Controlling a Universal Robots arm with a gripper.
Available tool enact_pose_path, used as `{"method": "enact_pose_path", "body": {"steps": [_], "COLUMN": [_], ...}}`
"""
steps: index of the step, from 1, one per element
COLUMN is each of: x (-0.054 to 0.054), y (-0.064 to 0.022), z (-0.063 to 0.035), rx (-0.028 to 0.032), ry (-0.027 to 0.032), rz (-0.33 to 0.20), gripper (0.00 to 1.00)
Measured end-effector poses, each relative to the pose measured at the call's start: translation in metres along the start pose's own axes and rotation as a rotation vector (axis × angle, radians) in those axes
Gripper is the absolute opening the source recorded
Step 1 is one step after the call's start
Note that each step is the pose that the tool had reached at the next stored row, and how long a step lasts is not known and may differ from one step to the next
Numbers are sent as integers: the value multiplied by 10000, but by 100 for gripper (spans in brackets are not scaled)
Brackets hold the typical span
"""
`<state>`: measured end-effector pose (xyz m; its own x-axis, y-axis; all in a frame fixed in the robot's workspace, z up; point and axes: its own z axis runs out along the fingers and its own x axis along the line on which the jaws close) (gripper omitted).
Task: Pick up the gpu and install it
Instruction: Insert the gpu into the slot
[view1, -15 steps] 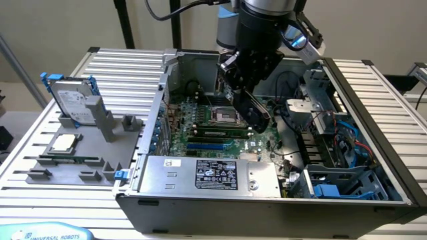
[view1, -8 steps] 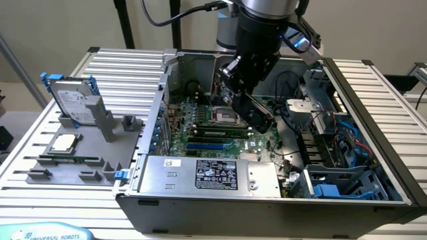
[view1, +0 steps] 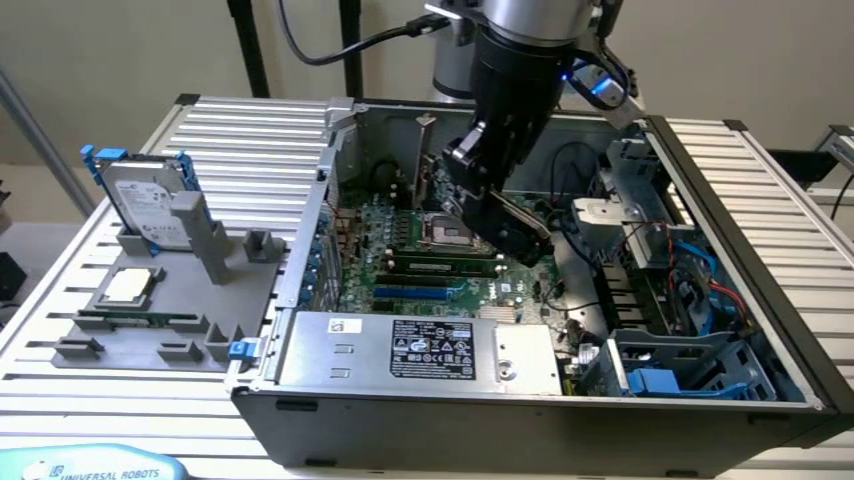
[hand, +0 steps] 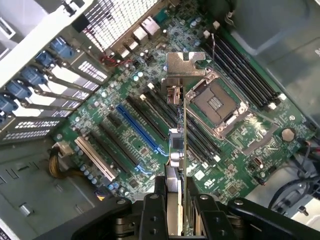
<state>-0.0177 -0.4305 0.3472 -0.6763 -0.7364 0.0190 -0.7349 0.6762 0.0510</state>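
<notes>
Claw (hand: 179, 212) is gripping the gpu (hand: 184, 125) edge-on, holding it above the motherboard (hand: 235, 170) inside the open computer case (view1: 400, 420). Pickup is reading as done; the gpu is not yet sitting in the expansion slots (hand: 136, 127), so installation is remaining.

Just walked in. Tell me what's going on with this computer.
The robot arm's gripper is clamped on the gpu, holding it edge-on inside the open computer case, above the motherboard and its slots. The card does not look seated in any slot yet. On the exterior view's left, a hard drive and a processor chip sit in a grey holder.
</notes>
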Motion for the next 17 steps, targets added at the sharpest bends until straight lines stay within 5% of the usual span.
{"method": "enact_pose_path", "body": {"steps": [17], "x": [-3], "y": [-7], "z": [131], "rx": [59], "ry": [158], "rz": [-3091], "gripper": [27]}}
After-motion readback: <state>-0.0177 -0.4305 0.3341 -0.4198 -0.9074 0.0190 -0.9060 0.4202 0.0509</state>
